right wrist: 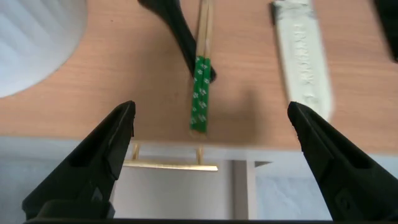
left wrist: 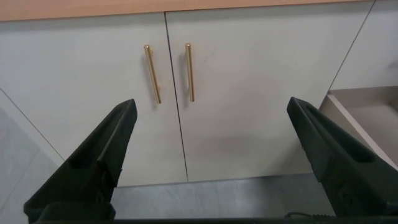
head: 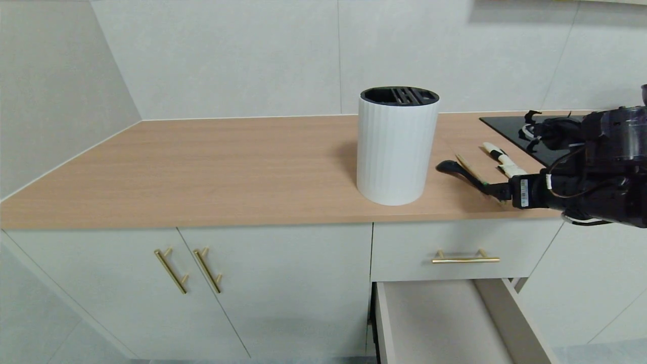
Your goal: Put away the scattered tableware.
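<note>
A white ribbed utensil holder [head: 397, 149] with a black slotted top stands upright on the wooden counter [head: 227, 167]. To its right lie a black spoon [head: 453, 169] [right wrist: 176, 31], a pair of wooden chopsticks with green ends [head: 470, 171] [right wrist: 200, 93] and a white utensil [head: 500, 157] [right wrist: 303, 59]. My right gripper [head: 498, 192] [right wrist: 211, 109] hovers open at the counter's front edge, over the green ends of the chopsticks, holding nothing. My left gripper [left wrist: 211, 106] is open and empty, low in front of the cabinet doors [left wrist: 186, 124].
A black cooktop [head: 508, 129] is set into the counter at the far right. Below the right side, a drawer [head: 440, 318] stands pulled out under a shut drawer with a gold handle [head: 465, 259]. Tiled walls close the back and left.
</note>
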`<state>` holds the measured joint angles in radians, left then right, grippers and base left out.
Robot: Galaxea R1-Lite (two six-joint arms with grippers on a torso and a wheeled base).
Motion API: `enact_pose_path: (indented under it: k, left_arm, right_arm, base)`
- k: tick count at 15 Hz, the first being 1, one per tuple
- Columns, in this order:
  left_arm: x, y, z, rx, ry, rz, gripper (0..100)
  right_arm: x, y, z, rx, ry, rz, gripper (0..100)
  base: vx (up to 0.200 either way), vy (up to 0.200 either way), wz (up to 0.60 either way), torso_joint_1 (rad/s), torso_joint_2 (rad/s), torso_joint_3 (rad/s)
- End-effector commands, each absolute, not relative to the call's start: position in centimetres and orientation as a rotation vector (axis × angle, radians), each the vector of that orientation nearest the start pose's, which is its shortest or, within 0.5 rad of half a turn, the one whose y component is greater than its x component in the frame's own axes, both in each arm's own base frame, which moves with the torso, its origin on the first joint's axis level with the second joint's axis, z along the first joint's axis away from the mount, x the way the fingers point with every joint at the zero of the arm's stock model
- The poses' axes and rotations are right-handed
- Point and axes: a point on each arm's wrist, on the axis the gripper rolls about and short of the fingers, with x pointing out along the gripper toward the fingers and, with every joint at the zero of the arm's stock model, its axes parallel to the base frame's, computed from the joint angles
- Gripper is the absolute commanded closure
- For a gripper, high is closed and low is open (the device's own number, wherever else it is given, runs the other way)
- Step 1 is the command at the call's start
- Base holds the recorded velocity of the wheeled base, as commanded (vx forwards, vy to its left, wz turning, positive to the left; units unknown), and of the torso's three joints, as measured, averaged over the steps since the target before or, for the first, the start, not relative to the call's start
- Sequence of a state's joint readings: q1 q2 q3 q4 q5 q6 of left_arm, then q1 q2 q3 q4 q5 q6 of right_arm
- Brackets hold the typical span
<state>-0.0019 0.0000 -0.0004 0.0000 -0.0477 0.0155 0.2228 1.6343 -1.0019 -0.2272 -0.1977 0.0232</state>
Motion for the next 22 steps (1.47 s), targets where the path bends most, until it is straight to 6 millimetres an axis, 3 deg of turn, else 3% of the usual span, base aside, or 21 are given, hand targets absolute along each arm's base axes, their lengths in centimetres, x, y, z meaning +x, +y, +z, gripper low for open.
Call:
enact_pose_path:
  k: [1, 13, 14, 22]
  left_arm:
    - [-2.3, -0.1, 7.6, 0.015, 0.001, -0.049, 0]
    - [-2.3, -0.1, 7.6, 0.015, 0.001, -0.049, 0]
    - [-2.3, -0.1, 7.6, 0.015, 0.001, -0.049, 0]
    - [-2.3, -0.1, 7.6, 0.015, 0.001, -0.049, 0]
  right_arm:
    - [30.3, 6.3, 20.2, -0.066, 0.441, 0.014, 0]
    - [31.5, 7.0, 19.0, -0.027, 0.44, 0.018, 0]
    - [31.4, 7.2, 19.0, -0.028, 0.44, 0.024, 100]
    - [31.2, 7.3, 19.1, -0.03, 0.438, 0.025, 100]
  base:
    - [0.0, 0.0, 0.0, 0.0, 0.0, 0.0]
    - [0.0, 0.0, 0.0, 0.0, 0.0, 0.0]
    - [0.0, 0.0, 0.0, 0.0, 0.0, 0.0]
    - [0.0, 0.0, 0.0, 0.0, 0.0, 0.0]
